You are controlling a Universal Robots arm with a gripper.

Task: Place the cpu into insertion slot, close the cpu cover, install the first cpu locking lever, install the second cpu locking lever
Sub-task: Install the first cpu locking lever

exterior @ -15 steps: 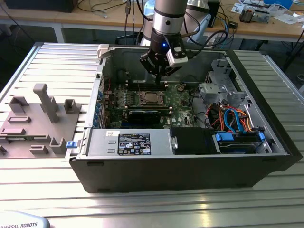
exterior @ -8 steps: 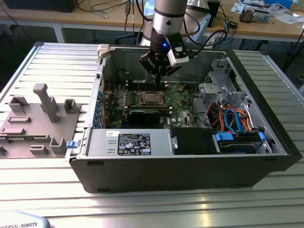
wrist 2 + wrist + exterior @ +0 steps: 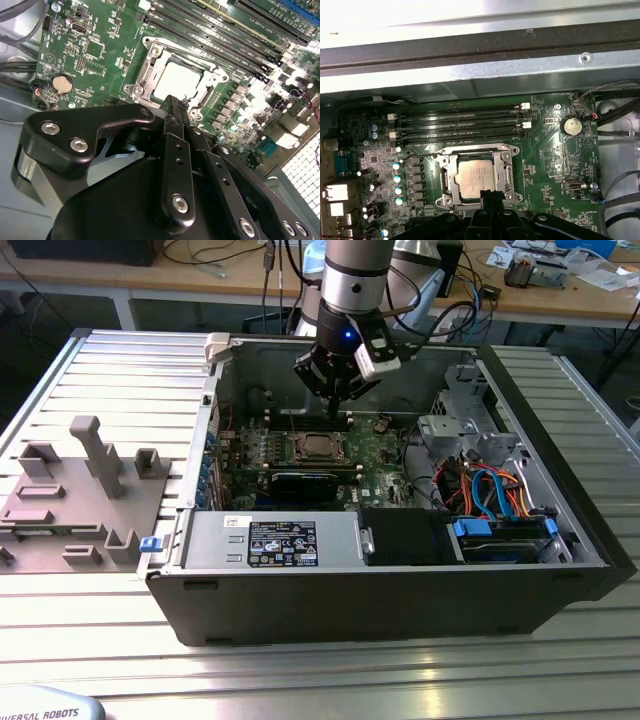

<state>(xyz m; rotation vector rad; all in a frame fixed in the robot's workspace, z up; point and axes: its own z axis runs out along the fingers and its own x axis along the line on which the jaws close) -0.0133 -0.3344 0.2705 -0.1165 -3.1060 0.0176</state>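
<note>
The cpu (image 3: 479,177) lies flat in the insertion slot (image 3: 512,149) on the green motherboard, its dull silver top showing. The silvery cpu cover (image 3: 451,172) lies down around it as a frame. A thin wire lever (image 3: 420,156) runs along one side of the socket and sticks out past its corner. In both wrist views my gripper (image 3: 176,102) is shut, fingertips together, at the socket's edge beside the cpu (image 3: 177,80). I cannot tell whether the tips touch the cover (image 3: 145,75). In the exterior view the gripper (image 3: 333,410) hangs just above the cpu (image 3: 318,448).
The open computer case (image 3: 300,590) walls in the board on all sides. Memory slots (image 3: 460,125) run beside the socket, and a coin battery (image 3: 571,125) sits near it. A drive cage (image 3: 460,425) and coloured cables (image 3: 490,490) stand to the exterior view's right. Grey fixtures (image 3: 90,480) lie outside the case.
</note>
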